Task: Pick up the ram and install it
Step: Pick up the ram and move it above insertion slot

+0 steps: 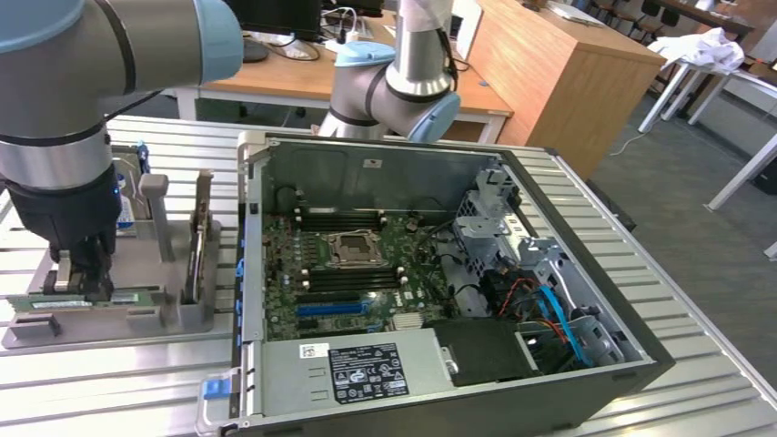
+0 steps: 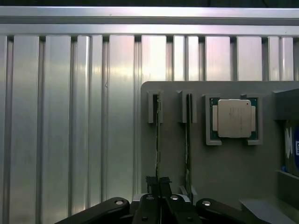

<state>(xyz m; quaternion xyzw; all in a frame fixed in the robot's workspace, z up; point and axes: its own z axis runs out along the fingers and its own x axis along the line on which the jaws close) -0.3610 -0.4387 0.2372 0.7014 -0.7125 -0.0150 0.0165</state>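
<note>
Robotics lab: robot arm (image 1: 73, 91), slatted metal bench (image 1: 122, 369), office desks (image 1: 297, 80) behind

Arm (image 1: 55, 109): thick silver-grey metal tubes, rounded joint housings, dark seam rings where sections meet. Pale blue caps (image 1: 364, 52) on joint ends. Lower wrist section black, blocky. Gripper (image 2: 159, 181): matte black, slim paired fingers (image 2: 151, 207), curved linkage bars (image 2: 98, 211) either side, shiny round silver pins (image 2: 120, 202) at pivots.
</note>
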